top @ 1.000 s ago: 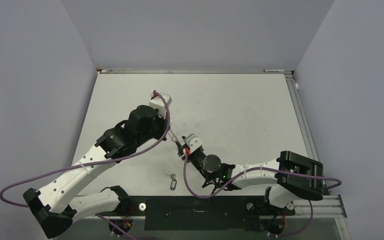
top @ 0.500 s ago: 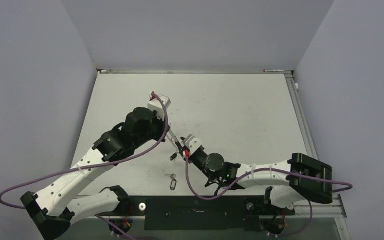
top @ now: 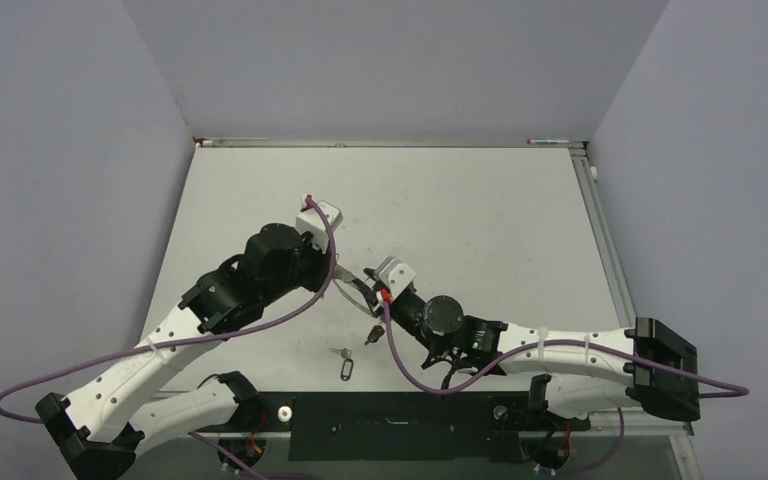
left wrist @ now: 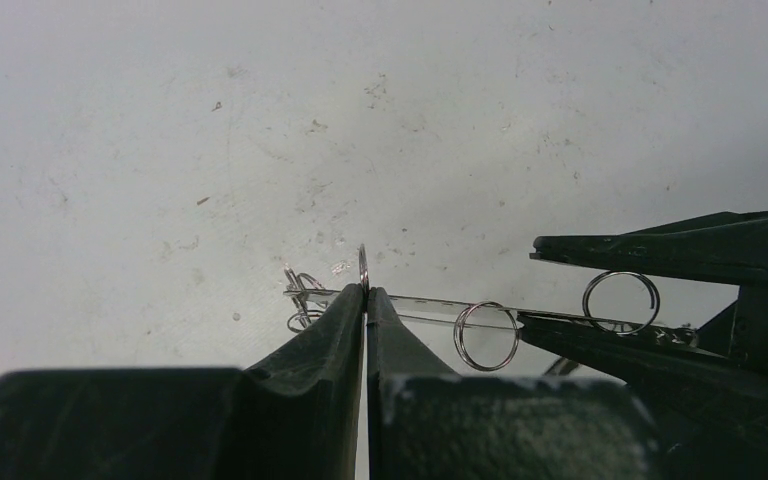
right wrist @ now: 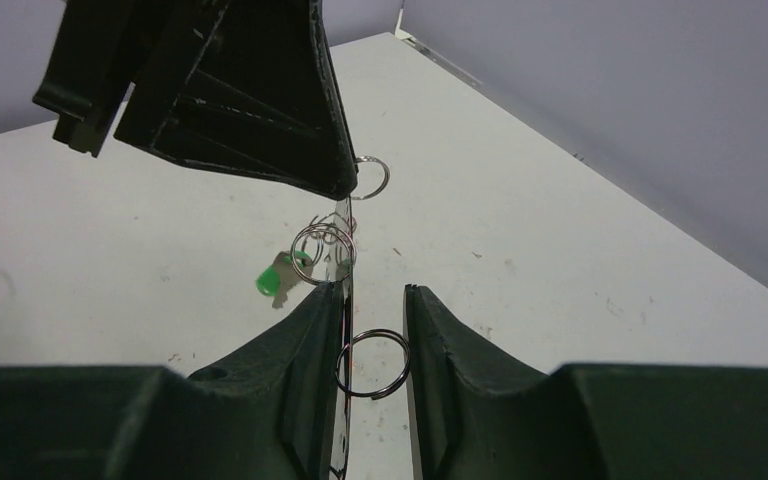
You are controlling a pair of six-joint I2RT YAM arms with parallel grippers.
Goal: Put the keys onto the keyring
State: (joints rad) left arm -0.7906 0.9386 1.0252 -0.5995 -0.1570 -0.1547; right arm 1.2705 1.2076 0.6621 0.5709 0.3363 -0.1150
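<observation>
Nearest, one key (top: 340, 352) lies flat on the desk (top: 480, 210) beside a black fob (top: 347, 369). It is tiny, silvery, and looks light, rigid and probably slippery; grip its flat faces. Beyond, the right fingers (right wrist: 335, 300) pinch a split ring (right wrist: 372, 363) across its width. The left fingers (left wrist: 365, 300), pressed together, clamp a wire ring on a thin metal strip (left wrist: 420, 300).

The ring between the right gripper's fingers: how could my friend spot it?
Find where the two arms meet mid-table: a thin metal strip runs from the shut left gripper to the right gripper. Several wire rings sit along it; this ring is the only one sitting in the gap between the right gripper's fingers.
</observation>
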